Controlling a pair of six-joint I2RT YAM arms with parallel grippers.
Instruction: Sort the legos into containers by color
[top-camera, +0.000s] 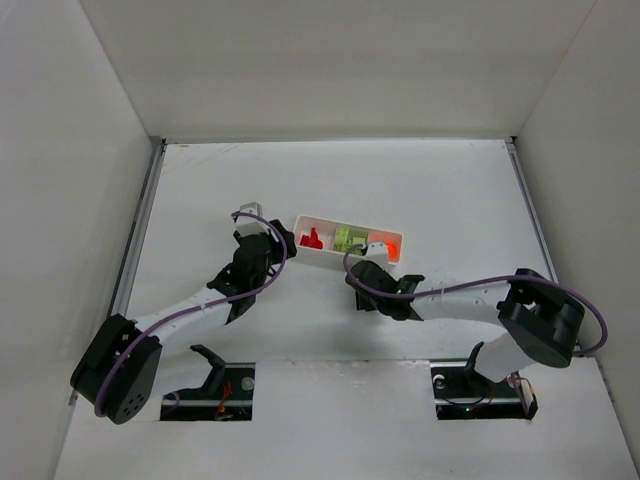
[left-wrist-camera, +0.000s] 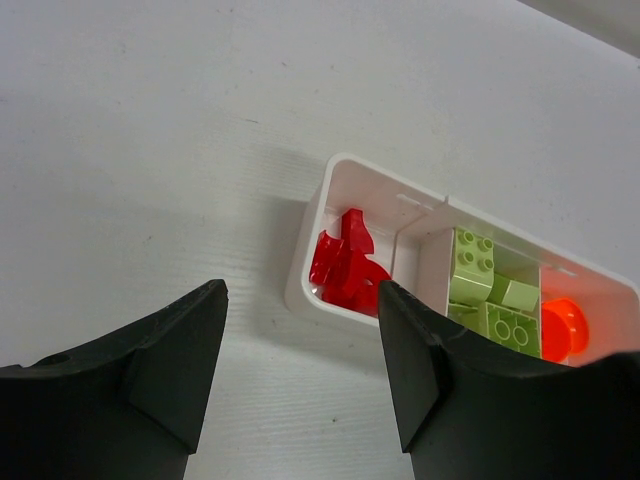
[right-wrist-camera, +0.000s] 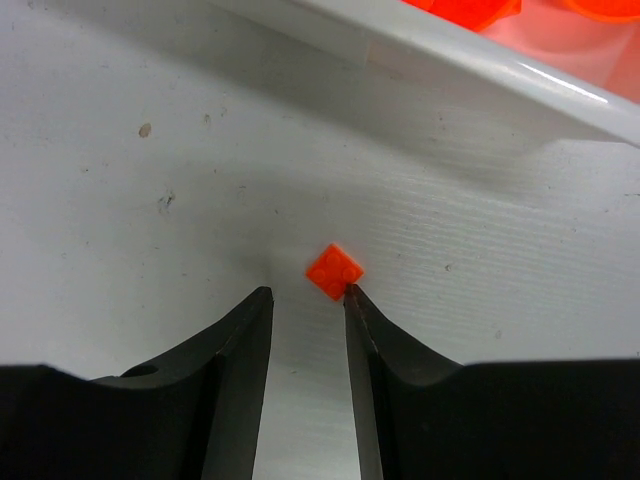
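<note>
The white tray (top-camera: 325, 257) lies mid-table with red legos (top-camera: 312, 239) in its left compartment, lime green legos (top-camera: 349, 238) in the middle and orange legos (top-camera: 385, 245) on the right. My left gripper (top-camera: 275, 237) is open and empty just off the tray's left end; its wrist view shows the tray (left-wrist-camera: 400, 185), the red legos (left-wrist-camera: 345, 265) and the green legos (left-wrist-camera: 480, 285) past the open gripper (left-wrist-camera: 300, 290). My right gripper (right-wrist-camera: 308, 291) is open, low over the table in front of the tray (right-wrist-camera: 450, 55). A tiny orange brick (right-wrist-camera: 334, 270) lies on the table touching its right fingertip, outside the gap.
White walls close in the table on the left, right and back. The right arm's purple cable (top-camera: 470, 285) loops in front of the tray. Both arm bases sit at the near edge.
</note>
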